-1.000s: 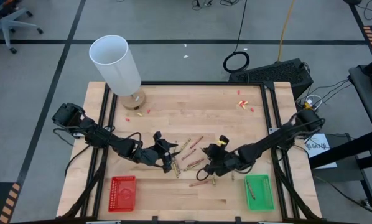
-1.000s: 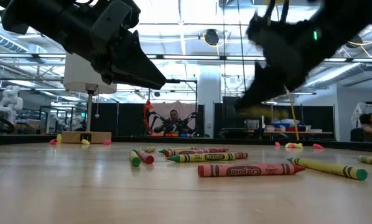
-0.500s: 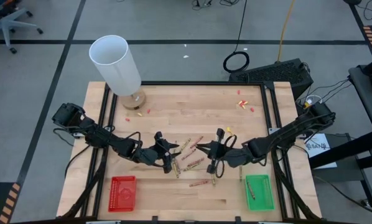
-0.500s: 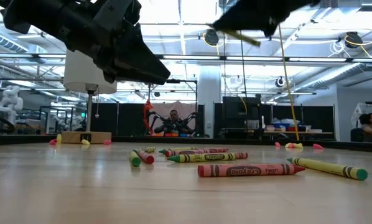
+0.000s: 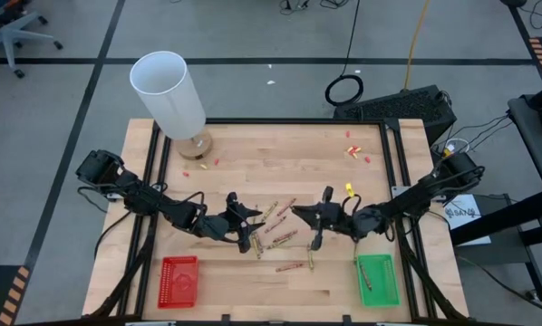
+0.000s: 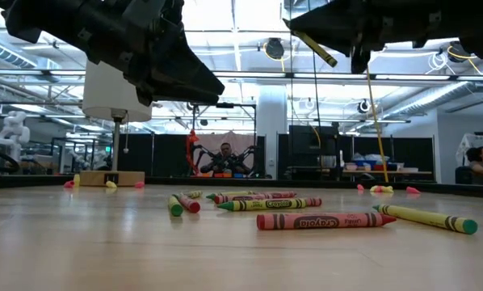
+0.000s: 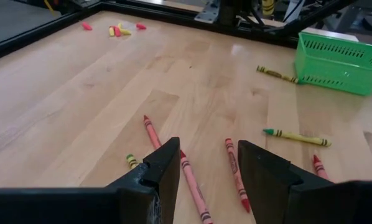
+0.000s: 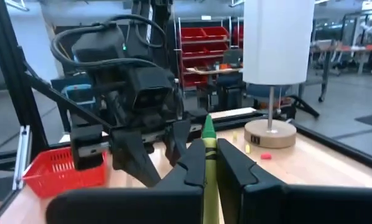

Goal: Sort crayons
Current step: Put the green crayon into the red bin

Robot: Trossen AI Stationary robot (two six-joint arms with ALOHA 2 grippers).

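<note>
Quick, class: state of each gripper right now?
Left gripper: open, empty, above the crayons.
Right gripper: shut on a green crayon, lifted.

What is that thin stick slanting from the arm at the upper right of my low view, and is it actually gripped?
Observer: It is a green crayon. The right wrist view shows the right gripper shut on it.
Operator: Where is its tray?
Observer: The high view shows a green tray at the table's front right, with one crayon lying in it.
Operator: And the left gripper?
Observer: Its wrist view shows the left gripper open above red crayons on the wood.
</note>
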